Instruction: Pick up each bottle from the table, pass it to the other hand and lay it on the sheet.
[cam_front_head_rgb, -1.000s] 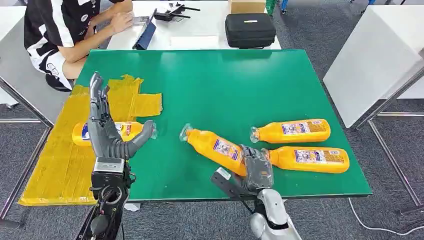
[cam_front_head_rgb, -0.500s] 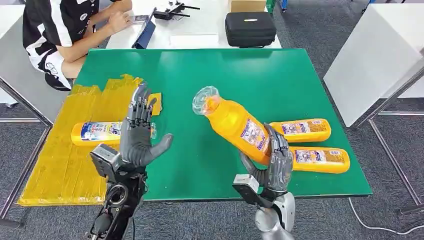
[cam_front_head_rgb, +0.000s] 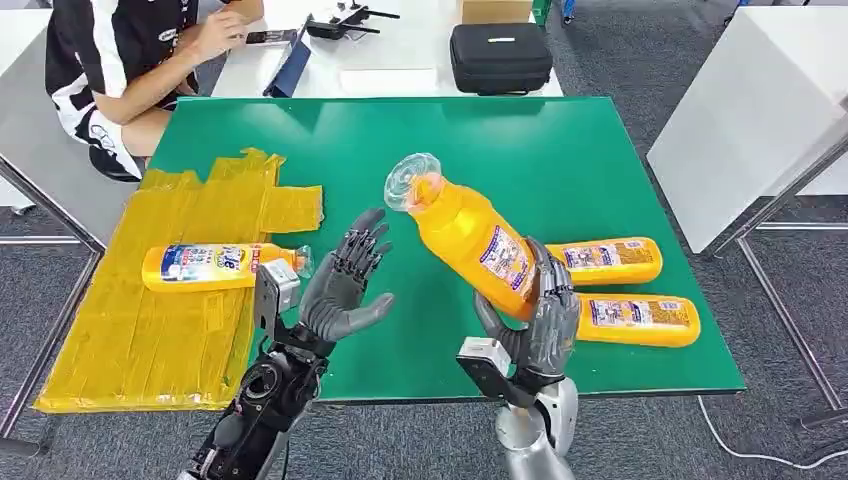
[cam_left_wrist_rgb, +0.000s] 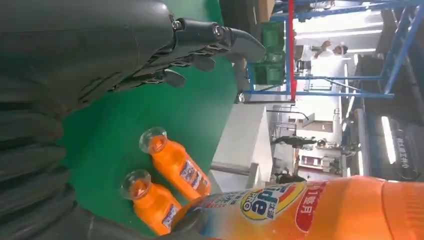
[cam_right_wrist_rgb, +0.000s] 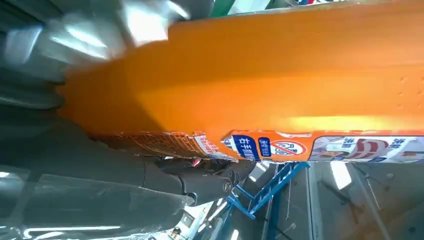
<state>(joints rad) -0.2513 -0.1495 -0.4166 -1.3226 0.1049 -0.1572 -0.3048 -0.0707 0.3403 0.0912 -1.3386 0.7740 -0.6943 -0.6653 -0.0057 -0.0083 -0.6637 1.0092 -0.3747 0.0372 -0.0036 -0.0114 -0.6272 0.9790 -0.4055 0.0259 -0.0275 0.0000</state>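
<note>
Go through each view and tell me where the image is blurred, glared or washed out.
Head view: sharp and evenly lit; the right hand and its held bottle read clearly. Left wrist view: the hall beyond the table is washed out by bright lights; the left hand is dark and close. Right wrist view: the held bottle is very near, with a blurred white glare patch by its end.

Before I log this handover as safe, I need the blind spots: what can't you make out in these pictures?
- Right hand, head view: the held bottle hides its palm, so the contact is unseen.
- Held bottle, right wrist view: its base end is blurred by glare and its cap end is cut off by the picture's edge.
- Two bottles on the table, head view: label text too small; the held bottle and right hand cover their caps.
- Left hand, left wrist view: mostly cut off by the edge.
</note>
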